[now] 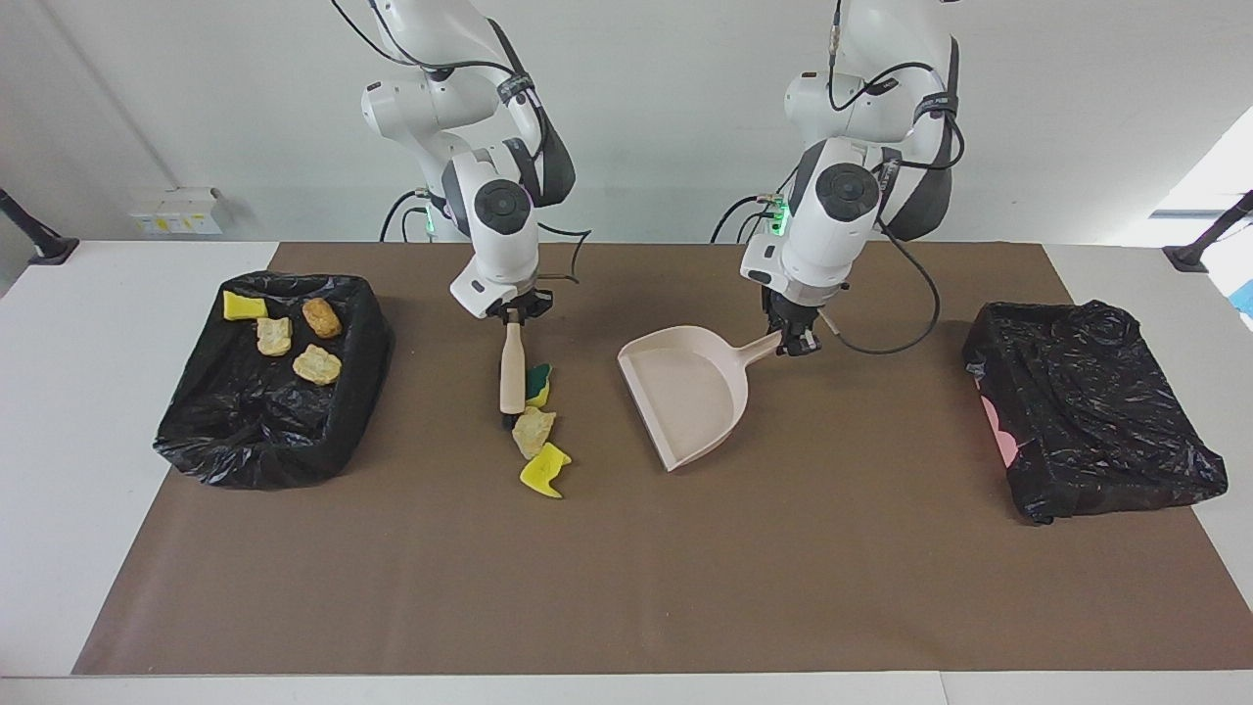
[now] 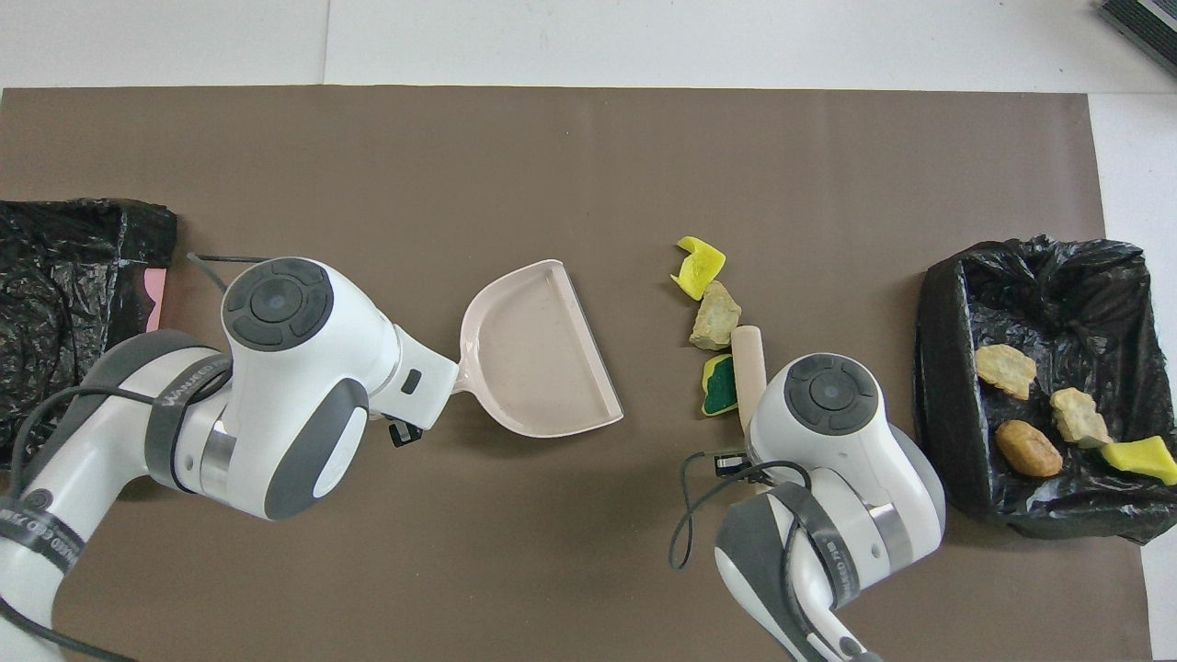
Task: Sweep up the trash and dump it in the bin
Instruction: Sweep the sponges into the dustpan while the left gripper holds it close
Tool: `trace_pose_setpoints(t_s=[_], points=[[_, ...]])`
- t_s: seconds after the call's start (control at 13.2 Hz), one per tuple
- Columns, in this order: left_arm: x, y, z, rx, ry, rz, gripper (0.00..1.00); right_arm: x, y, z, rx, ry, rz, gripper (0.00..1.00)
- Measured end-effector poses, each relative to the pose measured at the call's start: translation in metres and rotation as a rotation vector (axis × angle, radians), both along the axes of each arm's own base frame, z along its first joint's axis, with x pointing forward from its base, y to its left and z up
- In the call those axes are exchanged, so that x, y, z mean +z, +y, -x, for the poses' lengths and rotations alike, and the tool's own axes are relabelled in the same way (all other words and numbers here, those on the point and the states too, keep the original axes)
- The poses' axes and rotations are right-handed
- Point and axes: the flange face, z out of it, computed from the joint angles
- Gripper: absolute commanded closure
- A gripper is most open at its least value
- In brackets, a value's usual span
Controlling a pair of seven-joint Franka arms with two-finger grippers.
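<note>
Facing view: my right gripper [image 1: 512, 315] pinches the brush [image 1: 511, 370] beside three scraps [image 1: 534, 431]; my left gripper [image 1: 795, 340] clamps the dustpan [image 1: 690, 392], well apart. Four scraps lie in the bin [image 1: 196, 431]. Next, I judge: sweep scraps into the pan's mouth.

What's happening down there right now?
Left gripper holds dustpan; right gripper holds brush. Three scraps beside brush, four in bin. Nothing between.

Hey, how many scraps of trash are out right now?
7. Four lie in the bin at the right arm's end. Three sit on the mat beside the brush. None seem hidden.
</note>
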Motion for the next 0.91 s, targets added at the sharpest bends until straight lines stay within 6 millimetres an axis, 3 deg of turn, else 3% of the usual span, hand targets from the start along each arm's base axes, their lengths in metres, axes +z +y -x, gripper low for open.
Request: trace_pose_setpoints(t_s=[0.46, 0.91], points=[[-0.014, -0.019, 0.014, 0.022, -0.026, 0.007, 1.00, -0.002, 0.055, 0.003, -0.009, 0.016, -0.072, 1.00], [-0.019, -0.017, 0.015, 0.035, -0.026, 0.005, 1.00, 0.003, 0.099, 0.014, 0.143, 0.081, -0.284, 1.00]])
